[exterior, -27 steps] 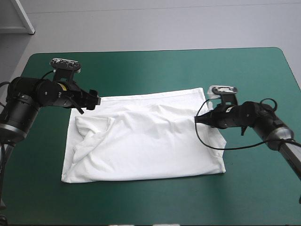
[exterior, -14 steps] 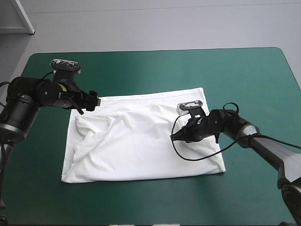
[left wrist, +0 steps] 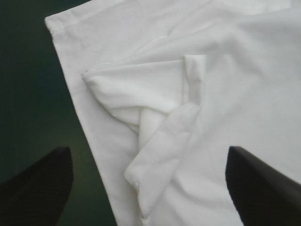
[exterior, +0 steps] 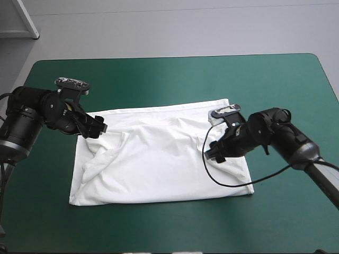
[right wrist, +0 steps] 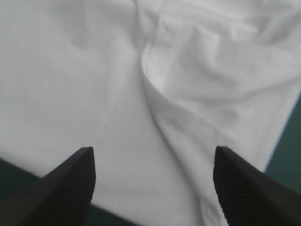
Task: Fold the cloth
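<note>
On teal-green cover, T-shirt lengthwise left-to-right

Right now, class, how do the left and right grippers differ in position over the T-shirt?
The left gripper sits at the left edge of the T-shirt; the right gripper is over its right half. Ahead of the left gripper lies a folded-over sleeve; ahead of the right gripper, a folded-over flap. Both are open.
</note>
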